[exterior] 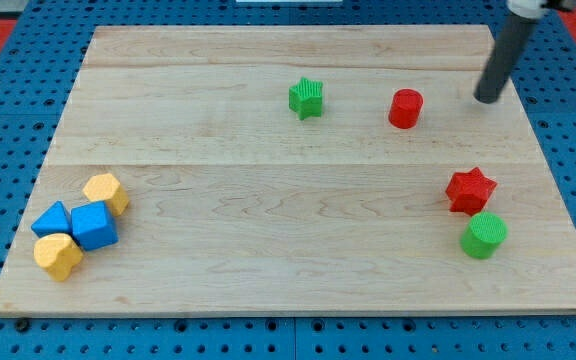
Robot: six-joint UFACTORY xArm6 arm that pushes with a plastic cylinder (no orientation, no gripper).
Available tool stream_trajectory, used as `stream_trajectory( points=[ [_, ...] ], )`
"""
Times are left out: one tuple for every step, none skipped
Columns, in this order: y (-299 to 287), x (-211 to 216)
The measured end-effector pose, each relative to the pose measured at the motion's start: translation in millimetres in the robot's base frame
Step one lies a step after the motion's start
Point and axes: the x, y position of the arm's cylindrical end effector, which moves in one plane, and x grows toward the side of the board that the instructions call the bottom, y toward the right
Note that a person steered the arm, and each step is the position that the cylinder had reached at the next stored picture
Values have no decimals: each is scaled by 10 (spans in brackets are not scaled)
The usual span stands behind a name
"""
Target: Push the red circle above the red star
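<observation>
My tip (487, 98), a bare rod with no jaws to open or close, sits upper right touching nothing; left to right: red circle (405, 108) upper centre-right, red star (470, 190) lower right, so push looks unfinished, circle needs shifting rightward.

Rod (500, 55): upper part cut off by the view's top edge; mount above it only partly seen. Blue triangular block (52, 219): right side overlapped by the blue cube (95, 225), exact shape uncertain. Wooden board (298, 290): its underside and supports are hidden.
</observation>
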Motion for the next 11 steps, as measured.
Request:
stream_trajectory(
  points=[
    [-579, -63],
    [-768, 315],
    [-761, 486],
    [-1124, 315],
    [-1408, 351],
    [-959, 612],
    [-522, 752],
    [-681, 646],
    [-1069, 755],
    [-1237, 1004],
    [-895, 1305]
  ],
)
